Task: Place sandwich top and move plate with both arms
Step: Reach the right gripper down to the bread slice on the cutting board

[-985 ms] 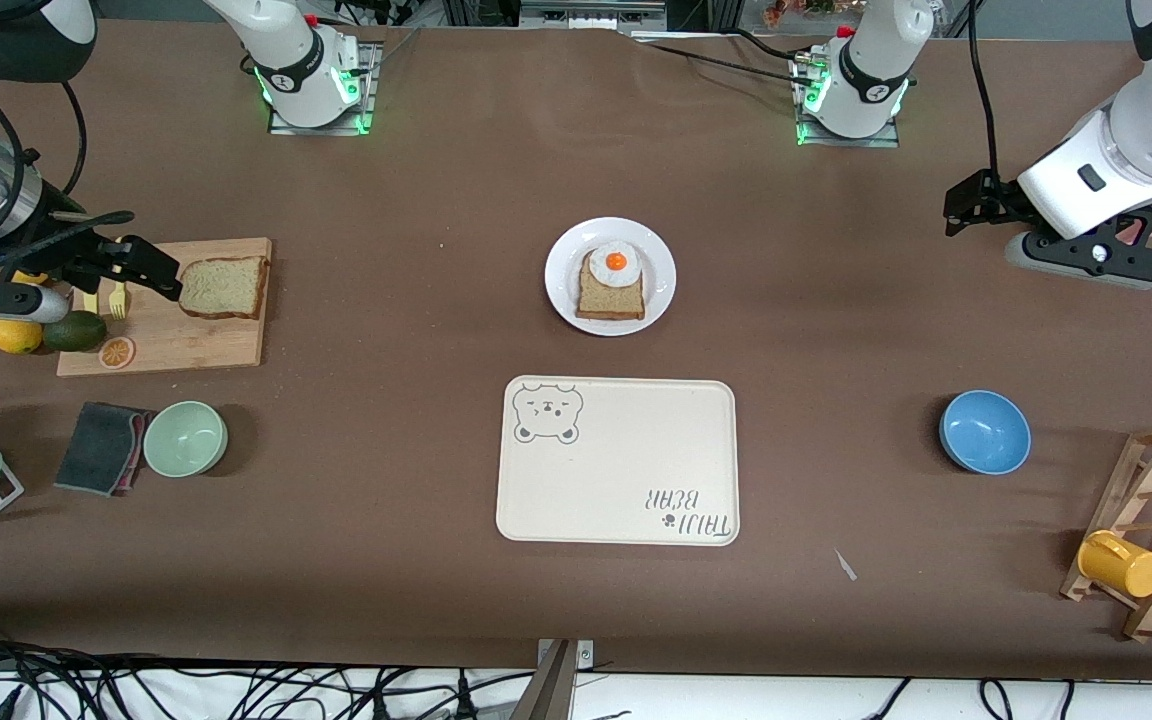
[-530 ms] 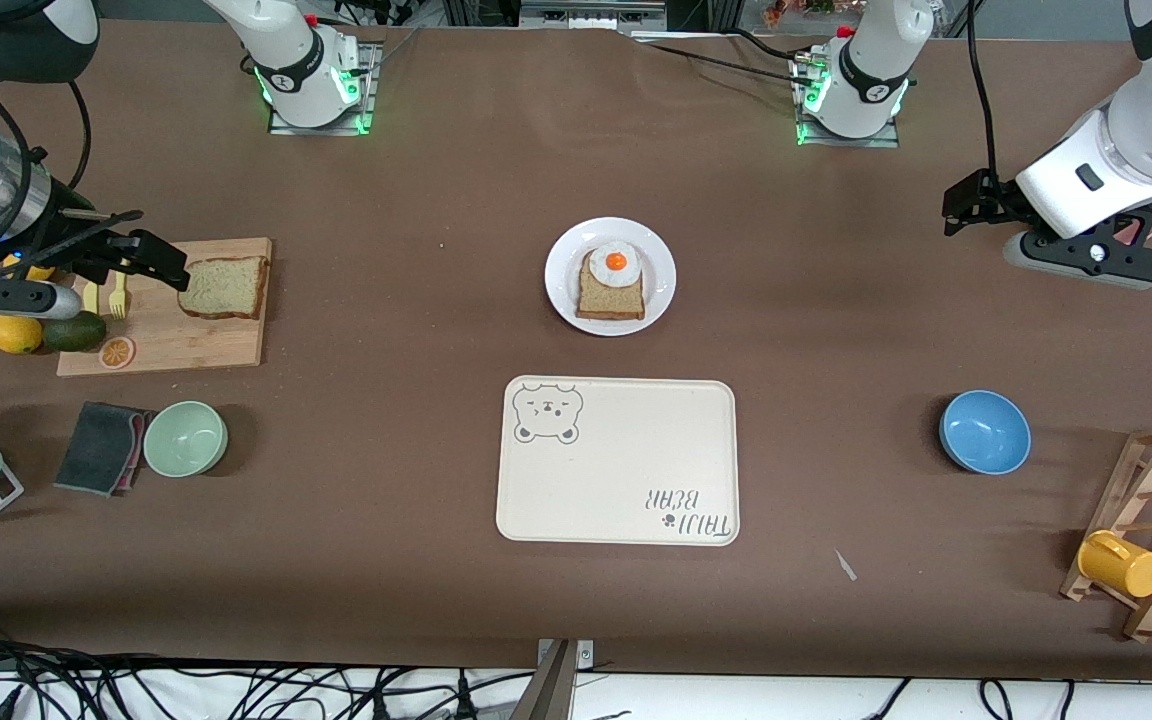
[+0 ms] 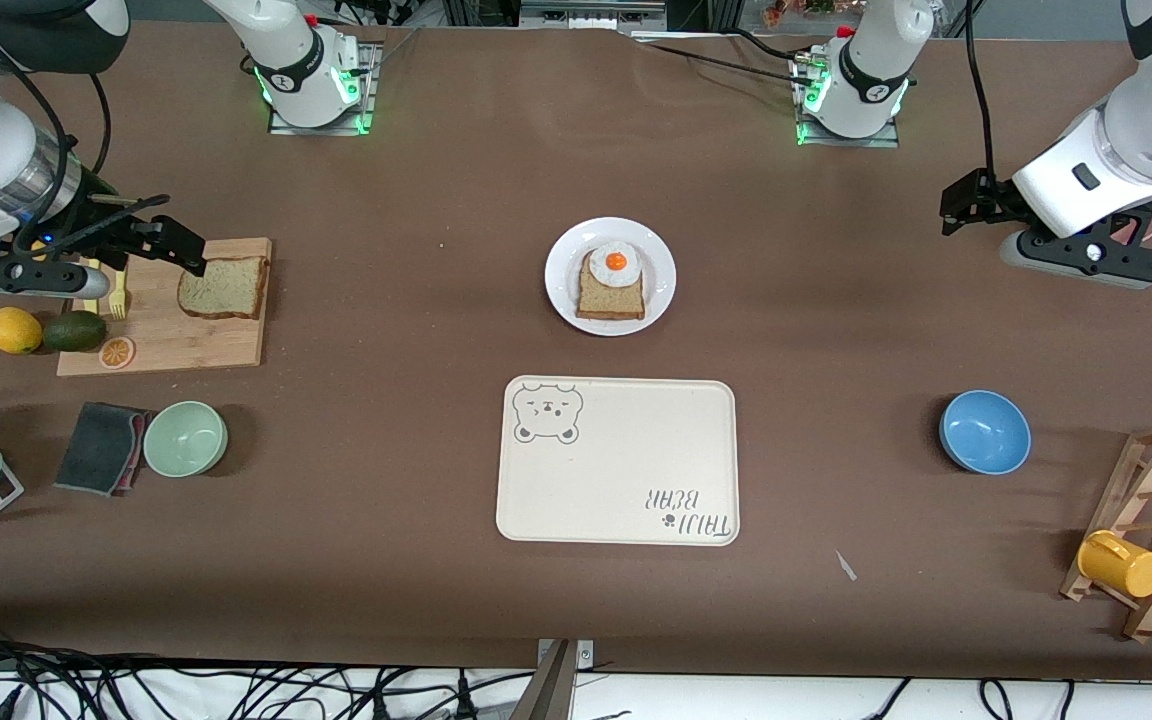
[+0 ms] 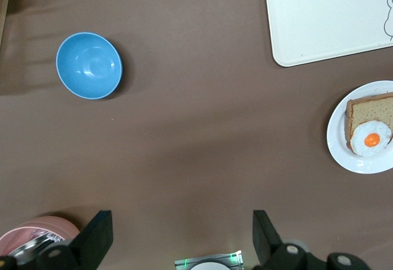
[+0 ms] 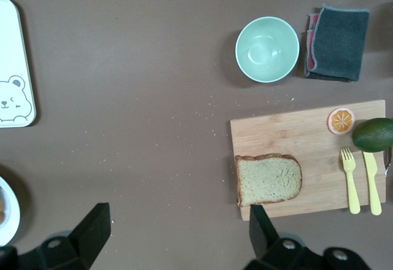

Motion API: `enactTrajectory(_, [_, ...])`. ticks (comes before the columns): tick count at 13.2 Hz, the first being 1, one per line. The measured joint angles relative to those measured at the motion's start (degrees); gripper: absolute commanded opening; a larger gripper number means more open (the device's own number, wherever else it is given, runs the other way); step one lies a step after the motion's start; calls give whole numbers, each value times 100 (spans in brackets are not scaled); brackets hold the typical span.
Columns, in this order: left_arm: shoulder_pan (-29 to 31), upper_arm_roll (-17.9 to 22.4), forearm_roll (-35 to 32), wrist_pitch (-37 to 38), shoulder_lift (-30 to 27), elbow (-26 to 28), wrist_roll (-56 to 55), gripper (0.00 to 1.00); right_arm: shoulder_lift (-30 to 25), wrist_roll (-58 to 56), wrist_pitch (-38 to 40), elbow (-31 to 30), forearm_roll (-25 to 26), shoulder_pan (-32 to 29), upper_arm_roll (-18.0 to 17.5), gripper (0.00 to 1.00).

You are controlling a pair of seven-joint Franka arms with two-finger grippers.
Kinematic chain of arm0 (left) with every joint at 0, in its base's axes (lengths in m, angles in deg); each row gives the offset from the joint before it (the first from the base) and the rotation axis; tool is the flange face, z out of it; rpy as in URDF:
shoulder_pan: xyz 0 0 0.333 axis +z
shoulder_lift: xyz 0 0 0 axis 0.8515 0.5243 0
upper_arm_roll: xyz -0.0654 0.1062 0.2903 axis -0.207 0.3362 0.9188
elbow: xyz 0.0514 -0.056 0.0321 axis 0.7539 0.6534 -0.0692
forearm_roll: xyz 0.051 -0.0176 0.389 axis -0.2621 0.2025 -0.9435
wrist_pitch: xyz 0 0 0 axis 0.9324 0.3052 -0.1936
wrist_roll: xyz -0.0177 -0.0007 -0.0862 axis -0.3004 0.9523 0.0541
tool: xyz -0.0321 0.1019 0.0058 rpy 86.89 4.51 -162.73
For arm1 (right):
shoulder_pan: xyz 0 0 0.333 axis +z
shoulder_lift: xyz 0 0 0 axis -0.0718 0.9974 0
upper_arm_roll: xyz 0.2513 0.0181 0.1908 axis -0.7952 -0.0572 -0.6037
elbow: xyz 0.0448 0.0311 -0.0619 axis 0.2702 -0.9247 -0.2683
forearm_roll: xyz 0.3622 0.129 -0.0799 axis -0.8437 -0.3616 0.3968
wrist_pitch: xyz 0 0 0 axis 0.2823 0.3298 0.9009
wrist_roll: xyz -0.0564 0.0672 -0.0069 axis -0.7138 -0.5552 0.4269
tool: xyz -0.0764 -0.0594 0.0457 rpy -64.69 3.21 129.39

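The sandwich top (image 3: 223, 287), a plain brown bread slice, lies on a wooden cutting board (image 3: 166, 340) at the right arm's end of the table; it also shows in the right wrist view (image 5: 269, 180). The white plate (image 3: 561, 250) sits mid-table and holds a bread slice with a fried egg (image 3: 611, 285); the plate also shows in the left wrist view (image 4: 338, 141). My right gripper (image 3: 181, 245) (image 5: 175, 221) is open and empty, in the air over the board's edge beside the plain slice. My left gripper (image 3: 956, 205) (image 4: 182, 227) is open and empty over bare table at the left arm's end.
The bear-print tray (image 3: 616, 460) lies nearer the front camera than the plate. The board also carries a yellow fork, a knife and an orange slice. A lemon (image 3: 13, 329), avocado, green bowl (image 3: 185, 438) and grey cloth sit near it. A blue bowl (image 3: 984, 431) and mug rack (image 3: 1146, 540) are at the left arm's end.
My right gripper has moved toward the robot bases and slightly toward the table's middle, uncovering the top of the lemon. The left arm has barely shifted. The bread and plate have not moved.
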State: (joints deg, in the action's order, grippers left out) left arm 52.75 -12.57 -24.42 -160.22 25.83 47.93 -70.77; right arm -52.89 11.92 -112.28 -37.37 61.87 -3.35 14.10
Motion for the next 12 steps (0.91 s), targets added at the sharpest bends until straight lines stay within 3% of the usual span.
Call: enactTrajectory(12, [0, 0, 0, 0, 0, -27, 5, 100, 50, -1, -128, -325, 41, 20, -22, 100])
